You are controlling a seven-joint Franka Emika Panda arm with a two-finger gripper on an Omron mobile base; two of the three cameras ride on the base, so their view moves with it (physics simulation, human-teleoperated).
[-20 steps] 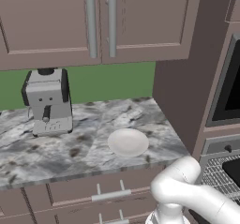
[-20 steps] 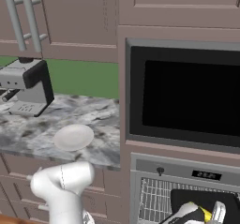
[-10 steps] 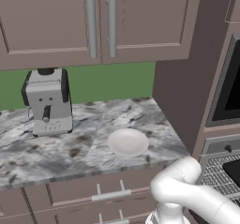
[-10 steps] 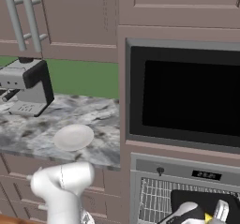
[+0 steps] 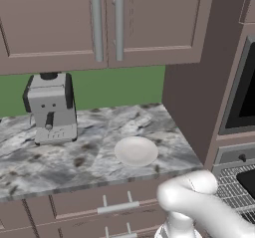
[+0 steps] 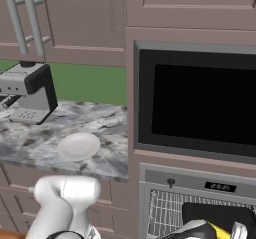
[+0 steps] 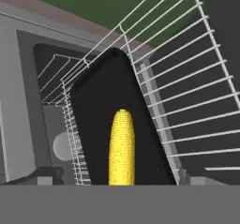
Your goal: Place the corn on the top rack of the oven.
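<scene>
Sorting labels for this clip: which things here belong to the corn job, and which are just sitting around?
Job: corn, top rack, oven, claw.
Bystanders: white plate, coffee machine, black tray, counter, cabinets.

Gripper low, jaws apparently apart

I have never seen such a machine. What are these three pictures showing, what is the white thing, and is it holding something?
The white thing is a robot arm in a rendered kitchen. Two pictures come from cameras on its base, behind it to the left and right. They show a marble counter with a white plate and a grey coffee machine, and beside it the oven. The third camera sits on the hand and looks along the gripper. There the yellow corn appears over a black tray resting on the wire rack. Whether the fingers are still gripping the corn I cannot tell.
</scene>
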